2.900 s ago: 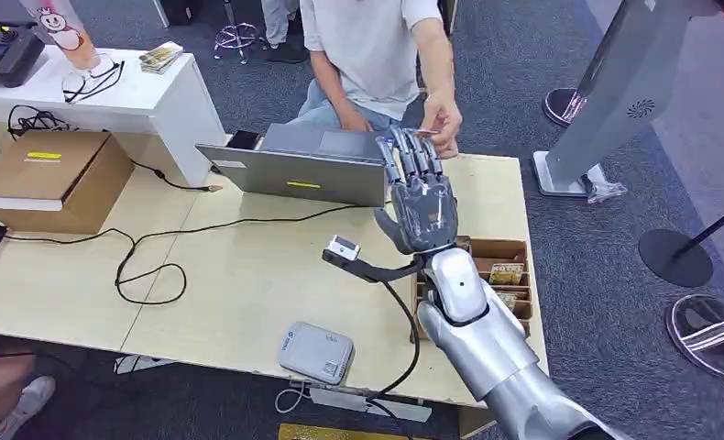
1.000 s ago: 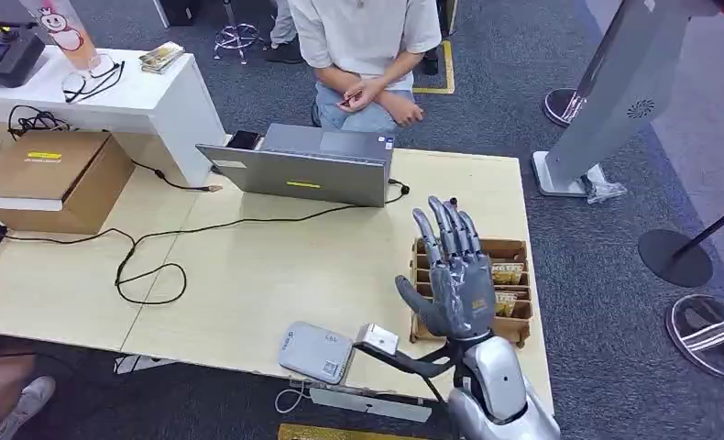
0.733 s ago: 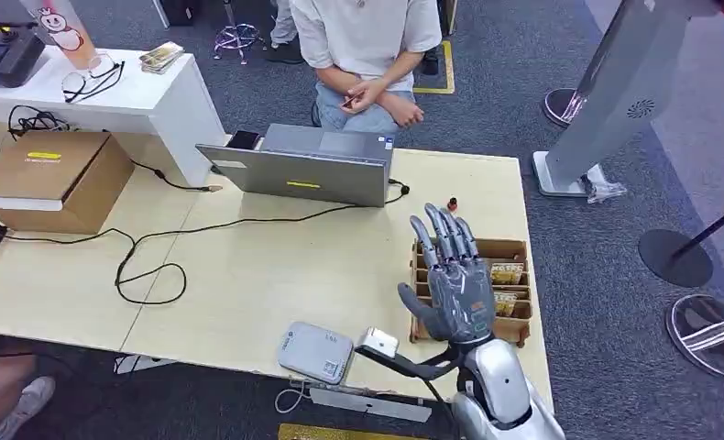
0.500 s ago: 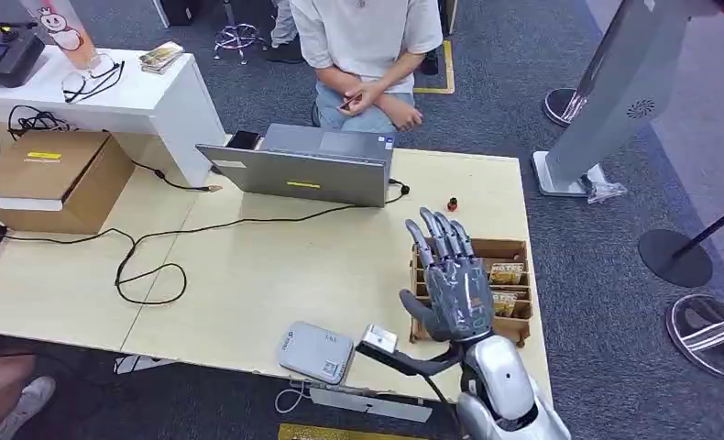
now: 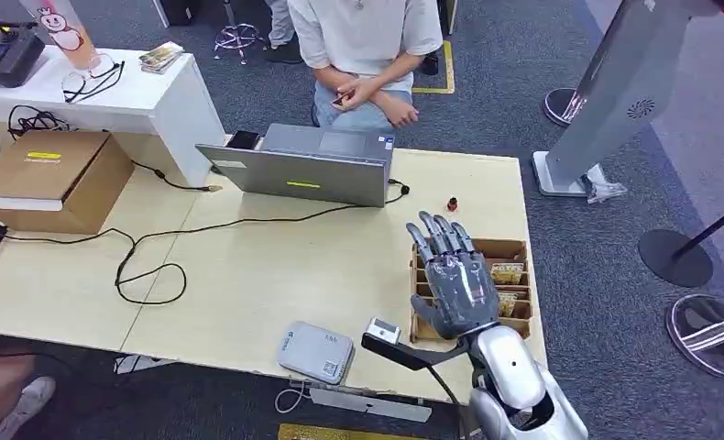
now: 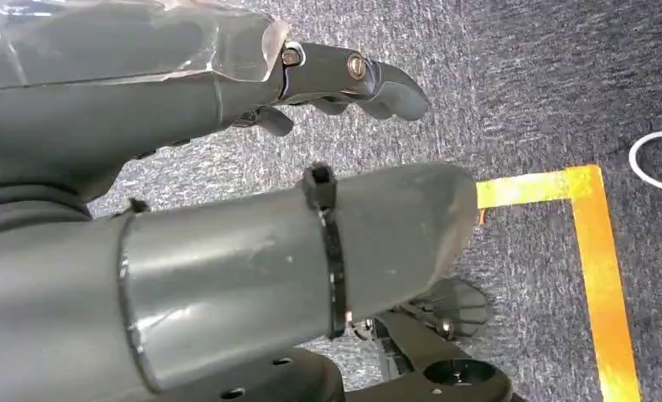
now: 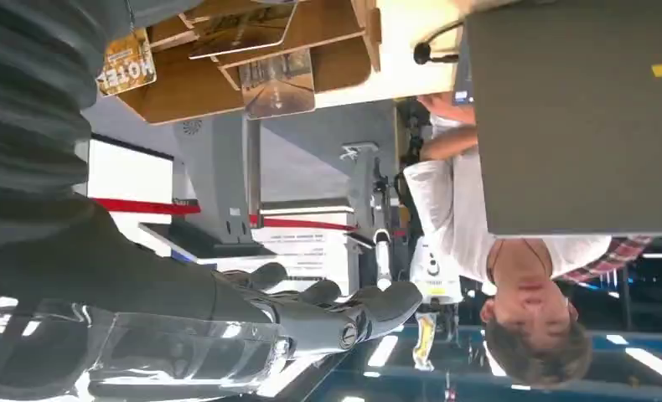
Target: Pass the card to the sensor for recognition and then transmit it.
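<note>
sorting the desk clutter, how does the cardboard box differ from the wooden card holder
The cardboard box is closed, with a yellow label on top; the wooden card holder is open and slotted, with cards standing in it. The box sits at the table's left end, the holder at its right edge. Both are brown.

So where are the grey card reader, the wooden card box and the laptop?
grey card reader (image 5: 315, 352), head view, middle of its top.
wooden card box (image 5: 514, 247), head view, far rim.
laptop (image 5: 294, 176), head view, back of its lid.

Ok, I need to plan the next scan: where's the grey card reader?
In the head view, the grey card reader lies at the table's near edge, just left of the right hand.
</note>
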You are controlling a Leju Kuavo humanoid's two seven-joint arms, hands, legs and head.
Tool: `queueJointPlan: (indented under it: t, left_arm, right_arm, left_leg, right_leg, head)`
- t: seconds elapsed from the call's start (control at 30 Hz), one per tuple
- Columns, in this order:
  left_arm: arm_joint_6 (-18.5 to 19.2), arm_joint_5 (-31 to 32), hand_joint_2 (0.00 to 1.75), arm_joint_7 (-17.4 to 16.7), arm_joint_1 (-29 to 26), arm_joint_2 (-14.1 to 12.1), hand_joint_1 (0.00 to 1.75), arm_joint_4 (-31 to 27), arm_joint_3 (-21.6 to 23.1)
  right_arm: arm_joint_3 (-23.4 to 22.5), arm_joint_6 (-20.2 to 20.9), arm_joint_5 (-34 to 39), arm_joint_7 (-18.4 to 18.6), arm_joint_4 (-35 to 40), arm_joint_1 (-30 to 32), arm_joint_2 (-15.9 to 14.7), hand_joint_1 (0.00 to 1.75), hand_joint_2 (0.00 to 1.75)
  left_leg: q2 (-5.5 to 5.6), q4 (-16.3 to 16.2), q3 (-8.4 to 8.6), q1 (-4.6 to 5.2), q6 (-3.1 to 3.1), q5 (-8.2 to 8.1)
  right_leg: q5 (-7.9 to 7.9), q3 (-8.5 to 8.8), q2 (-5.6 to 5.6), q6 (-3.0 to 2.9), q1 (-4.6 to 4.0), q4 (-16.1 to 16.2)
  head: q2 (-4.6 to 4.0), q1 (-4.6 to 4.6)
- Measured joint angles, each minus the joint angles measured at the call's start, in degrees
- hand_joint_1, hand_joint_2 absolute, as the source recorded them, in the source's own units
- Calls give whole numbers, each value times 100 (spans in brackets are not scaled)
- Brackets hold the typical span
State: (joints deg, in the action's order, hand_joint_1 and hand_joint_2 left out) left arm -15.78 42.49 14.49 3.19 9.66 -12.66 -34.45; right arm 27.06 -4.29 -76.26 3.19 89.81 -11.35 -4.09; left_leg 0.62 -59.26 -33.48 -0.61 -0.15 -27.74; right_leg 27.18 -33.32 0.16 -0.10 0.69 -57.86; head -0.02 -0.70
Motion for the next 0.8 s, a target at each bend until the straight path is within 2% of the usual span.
queueJointPlan:
  t: [0.17, 0.8]
  left_arm:
    - [35, 24, 0, -15, 1, 0, 0, 0, 0]
    - [90, 107, 0, -111, 11, 0, 0, 0, 0]
  right_arm:
    - [0, 259, -2, 53, 29, -61, -59, 0, 175]
    - [-33, 676, -188, 258, -4, -141, -201, 0, 175]
  left_leg:
    - [0, 0, 0, 0, 0, 0]
    - [0, 0, 0, 0, 0, 0]
  right_leg:
    - [0, 0, 0, 0, 0, 0]
    - [0, 0, 0, 0, 0, 0]
  head:
    - [0, 0]
    - [0, 2]
